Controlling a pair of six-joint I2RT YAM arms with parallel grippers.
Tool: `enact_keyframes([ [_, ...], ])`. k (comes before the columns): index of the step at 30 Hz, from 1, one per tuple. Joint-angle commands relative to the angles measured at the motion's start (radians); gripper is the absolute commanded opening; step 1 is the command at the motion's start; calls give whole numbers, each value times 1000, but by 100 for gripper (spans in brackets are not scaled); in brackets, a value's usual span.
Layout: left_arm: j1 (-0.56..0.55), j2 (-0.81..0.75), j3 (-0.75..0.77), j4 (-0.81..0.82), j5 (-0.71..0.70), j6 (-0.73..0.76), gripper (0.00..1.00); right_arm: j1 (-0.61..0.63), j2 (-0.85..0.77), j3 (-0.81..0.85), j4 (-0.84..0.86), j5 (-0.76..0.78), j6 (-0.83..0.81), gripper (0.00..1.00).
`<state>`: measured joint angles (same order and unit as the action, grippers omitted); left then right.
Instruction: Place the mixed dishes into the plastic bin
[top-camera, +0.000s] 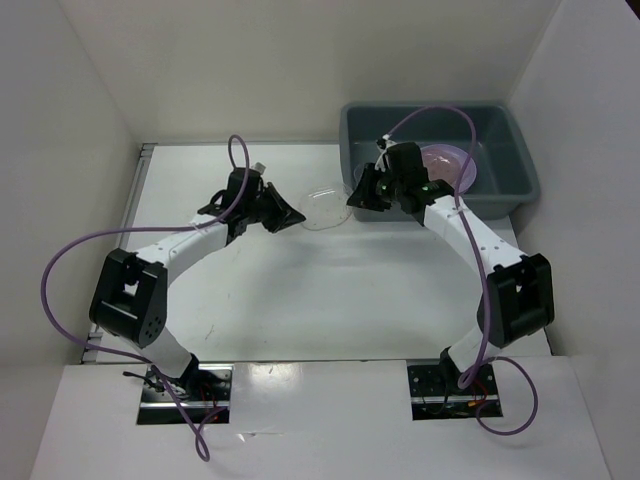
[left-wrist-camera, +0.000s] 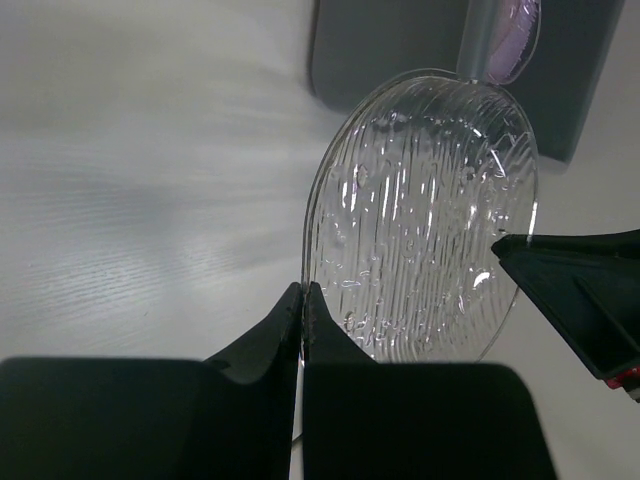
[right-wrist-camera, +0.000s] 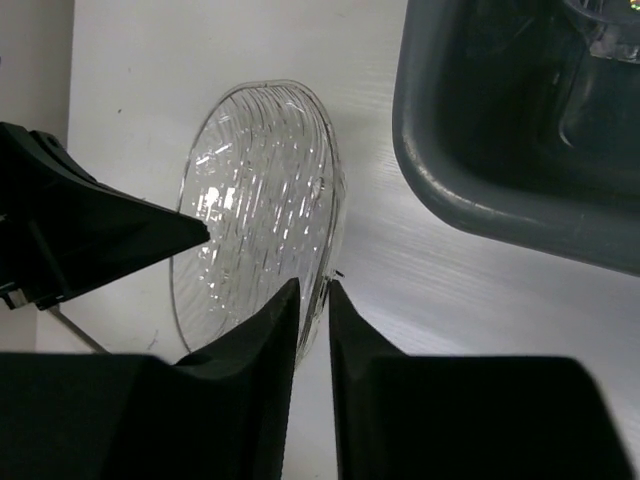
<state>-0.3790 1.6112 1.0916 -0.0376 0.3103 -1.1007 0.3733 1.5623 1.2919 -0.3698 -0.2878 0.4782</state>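
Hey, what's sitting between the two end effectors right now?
A clear plastic plate lies between the left end effector and the right end effector. The top view shows this, and both wrist views show the plate's rim close up.

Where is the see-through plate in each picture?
Top external: the clear plate lies near the middle, just left of the grey bin.
Left wrist: the plate stands right of centre, below the bin.
Right wrist: the plate is left of centre, with the bin at upper right.
Shared landmark: the grey bin.
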Motion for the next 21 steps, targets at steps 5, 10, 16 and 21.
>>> enact_keyframes([
  [5,-4,-16,60,38,30,-2,1,10,15,24,0,13,-10,0],
  [10,-4,-16,74,82,81,-2,100,10,15,56,-9,48,-10,0],
  [16,37,-28,198,18,99,28,100,-17,74,208,-58,196,-23,0],
  [21,143,-95,179,-1,142,19,100,-181,169,369,-69,285,-23,0],
])
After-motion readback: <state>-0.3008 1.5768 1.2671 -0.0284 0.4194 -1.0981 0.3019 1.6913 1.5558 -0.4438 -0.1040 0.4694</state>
